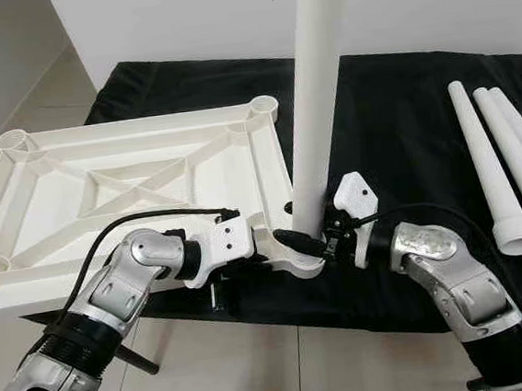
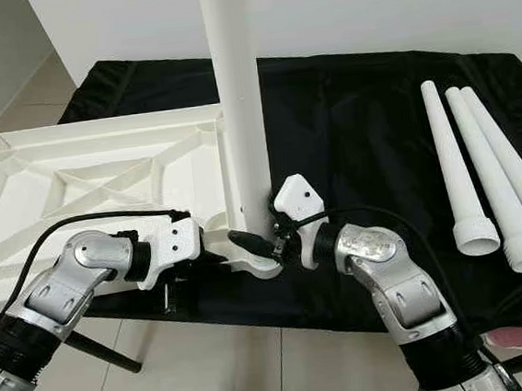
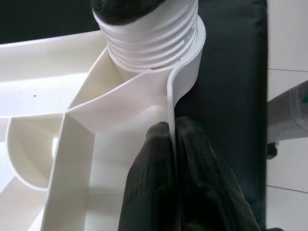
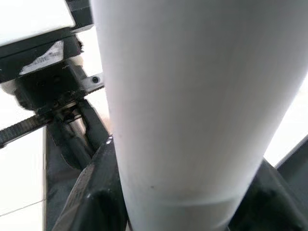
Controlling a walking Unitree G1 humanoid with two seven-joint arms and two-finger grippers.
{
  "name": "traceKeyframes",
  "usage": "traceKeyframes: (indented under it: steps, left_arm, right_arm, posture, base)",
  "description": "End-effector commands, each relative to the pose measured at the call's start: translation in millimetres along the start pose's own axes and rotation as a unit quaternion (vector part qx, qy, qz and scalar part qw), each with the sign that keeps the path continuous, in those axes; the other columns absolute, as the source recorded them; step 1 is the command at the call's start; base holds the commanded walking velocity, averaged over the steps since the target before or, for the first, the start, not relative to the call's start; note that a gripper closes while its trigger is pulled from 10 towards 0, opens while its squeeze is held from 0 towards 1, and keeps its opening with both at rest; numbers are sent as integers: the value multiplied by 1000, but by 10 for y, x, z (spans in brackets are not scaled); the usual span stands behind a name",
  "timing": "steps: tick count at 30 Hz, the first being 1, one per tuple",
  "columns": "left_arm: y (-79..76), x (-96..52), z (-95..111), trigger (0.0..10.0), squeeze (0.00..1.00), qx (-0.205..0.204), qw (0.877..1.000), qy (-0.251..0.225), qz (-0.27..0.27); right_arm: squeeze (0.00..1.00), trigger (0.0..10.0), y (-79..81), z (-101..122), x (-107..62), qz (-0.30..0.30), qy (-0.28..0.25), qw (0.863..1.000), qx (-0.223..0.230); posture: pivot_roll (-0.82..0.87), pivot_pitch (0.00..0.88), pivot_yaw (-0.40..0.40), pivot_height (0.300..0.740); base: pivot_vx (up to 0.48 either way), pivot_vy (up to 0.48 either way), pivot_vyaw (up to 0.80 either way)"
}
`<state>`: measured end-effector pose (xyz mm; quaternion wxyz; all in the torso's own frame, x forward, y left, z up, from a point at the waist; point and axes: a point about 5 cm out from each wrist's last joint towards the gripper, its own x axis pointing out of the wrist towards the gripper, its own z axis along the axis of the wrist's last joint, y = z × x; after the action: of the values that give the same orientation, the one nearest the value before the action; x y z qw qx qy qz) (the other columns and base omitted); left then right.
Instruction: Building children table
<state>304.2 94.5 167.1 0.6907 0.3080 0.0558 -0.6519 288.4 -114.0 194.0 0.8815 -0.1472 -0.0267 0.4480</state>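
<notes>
A: What do the head views show?

B: A white plastic tabletop panel with cross ribs (image 1: 121, 186) lies upside down on a counter draped in black cloth (image 1: 392, 118), its near corner just inside the counter's front edge. A tall white plastic table leg (image 1: 313, 107) stands upright in the socket of that corner, rising out of the top of the picture.

A: And the hands?

B: The left hand (image 1: 261, 243) comes in from seven o'clock and is clamped on the panel's side wall just beside the socket. The right hand (image 1: 310, 239) comes in from five o'clock, with its black fingers closed around the foot of the upright leg. Three more white tapered legs (image 1: 503, 163) lie side by side at three o'clock on the cloth, well apart from the panel, flared ends toward the robot.

A: The left wrist view?

B: Two black fingers (image 3: 147, 183) pinch the thin white wall of the panel between them. Just ahead sits the round corner socket, and the threaded white end of the leg (image 3: 149, 38) is seated in it. Black cloth and pale floor tiles lie beyond the wall.

A: The right wrist view?

B: The smooth white leg (image 4: 192, 106) stands very close, with a black finger (image 4: 96, 192) pressed against each side of it.
</notes>
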Motion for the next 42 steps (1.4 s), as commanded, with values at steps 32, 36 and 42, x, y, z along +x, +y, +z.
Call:
traceKeyframes:
  steps: [32, 36, 42]
  left_arm:
    - [582, 554, 412, 0, 0, -25, 994, -47, 100]
    - [572, 534, 386, 0, 0, -22, 994, -48, 94]
    - [484, 438, 344, 0, 0, -3, 997, -52, 56]
  right_arm:
    - [0, 10000, -200, -314, 445, -323, 73, 943, 32]
    - [1000, 10000, -221, -269, 407, -312, 50, 948, 42]
    - [0, 10000, -161, -125, 303, -217, 8, 976, 21]
  posture:
    - [-20, 160, 55, 740]
    - [-18, 159, 54, 740]
    - [-22, 156, 57, 740]
  base:
    - [0, 0, 0]
    - [0, 0, 0]
    - [0, 0, 0]
